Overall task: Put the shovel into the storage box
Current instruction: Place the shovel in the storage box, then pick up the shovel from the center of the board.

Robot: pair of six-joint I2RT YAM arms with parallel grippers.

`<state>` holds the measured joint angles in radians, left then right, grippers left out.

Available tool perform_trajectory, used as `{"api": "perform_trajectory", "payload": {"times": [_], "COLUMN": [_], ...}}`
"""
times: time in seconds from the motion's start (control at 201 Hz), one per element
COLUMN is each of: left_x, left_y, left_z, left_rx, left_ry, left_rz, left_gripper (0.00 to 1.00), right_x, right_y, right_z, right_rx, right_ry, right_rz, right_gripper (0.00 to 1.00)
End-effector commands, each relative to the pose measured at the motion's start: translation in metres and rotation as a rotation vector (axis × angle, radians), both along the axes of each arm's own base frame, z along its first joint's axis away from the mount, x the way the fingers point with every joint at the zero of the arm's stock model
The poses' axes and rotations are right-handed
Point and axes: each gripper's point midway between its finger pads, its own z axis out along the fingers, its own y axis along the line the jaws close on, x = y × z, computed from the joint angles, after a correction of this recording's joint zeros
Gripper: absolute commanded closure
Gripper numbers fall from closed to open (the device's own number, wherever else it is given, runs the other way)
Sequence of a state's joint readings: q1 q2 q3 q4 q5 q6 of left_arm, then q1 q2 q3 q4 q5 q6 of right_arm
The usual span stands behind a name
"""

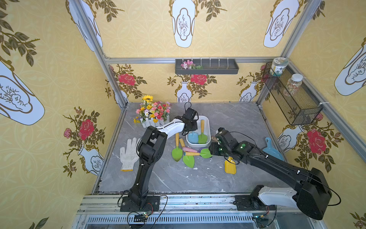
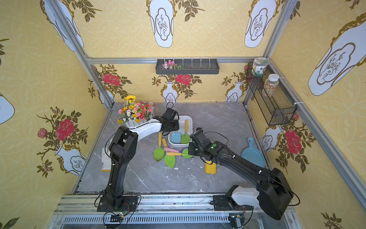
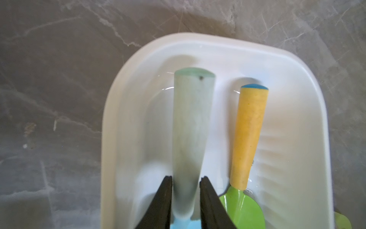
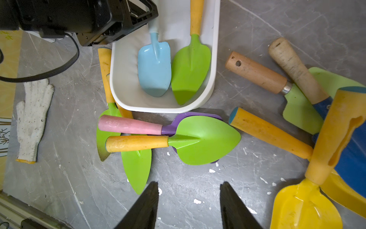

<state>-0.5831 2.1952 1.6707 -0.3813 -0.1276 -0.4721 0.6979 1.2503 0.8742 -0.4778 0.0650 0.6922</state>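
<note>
The white storage box (image 1: 206, 122) stands mid-table, seen in both top views (image 2: 190, 120). A blue shovel (image 4: 154, 69) lies in it beside a green one (image 4: 190, 67). My left gripper (image 3: 185, 177) hangs over the box with its jaws shut on the blue shovel's pale handle (image 3: 190, 123). The blade rests on the box floor. My right gripper (image 4: 189, 183) stands open over bare table in front of the box, holding nothing. Several more shovels (image 1: 186, 152) lie piled just in front of the box, among them a green one with a yellow handle (image 4: 206, 136).
A yellow shovel (image 1: 230, 166) and a blue dustpan (image 1: 272, 150) lie under and beside the right arm. A white glove (image 1: 128, 154) lies to the left. A flower box (image 1: 152, 115) stands behind the left arm. Small white crumbs dot the table.
</note>
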Motion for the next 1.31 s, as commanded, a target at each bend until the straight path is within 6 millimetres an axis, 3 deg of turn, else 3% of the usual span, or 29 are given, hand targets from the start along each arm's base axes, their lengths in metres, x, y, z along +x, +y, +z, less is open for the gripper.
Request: {"api": "perform_trajectory", "payload": {"times": [0.0,0.284,0.737,0.957,1.305], "left_x": [0.002,-0.001,-0.025,-0.045,-0.091], "left_y": [-0.003,-0.006,-0.008,-0.002,0.023], "left_z": [0.007,0.041,0.1,0.114,0.132], "left_rx": [-0.01,-0.054,-0.147,-0.184,-0.247], "left_ry": [-0.018,-0.061,-0.124,-0.127,-0.154], "left_rz": [-0.004,-0.014,-0.056,-0.064,-0.068], "left_gripper": [0.67,0.65,0.64,0.63,0.57], "right_x": [0.001,0.002,0.005,0.005,0.01], "right_y": [0.001,0.003,0.007,0.008,0.012], "right_z": [0.0,0.002,0.008,0.01,0.014], "right_rx": [0.001,0.008,0.02,0.017,0.014], "right_ry": [-0.002,0.0,-0.009,-0.007,-0.008], "right_rz": [-0.004,-0.001,0.008,0.011,0.016], "right_gripper": [0.46,0.46,0.42,0.42,0.39]}}
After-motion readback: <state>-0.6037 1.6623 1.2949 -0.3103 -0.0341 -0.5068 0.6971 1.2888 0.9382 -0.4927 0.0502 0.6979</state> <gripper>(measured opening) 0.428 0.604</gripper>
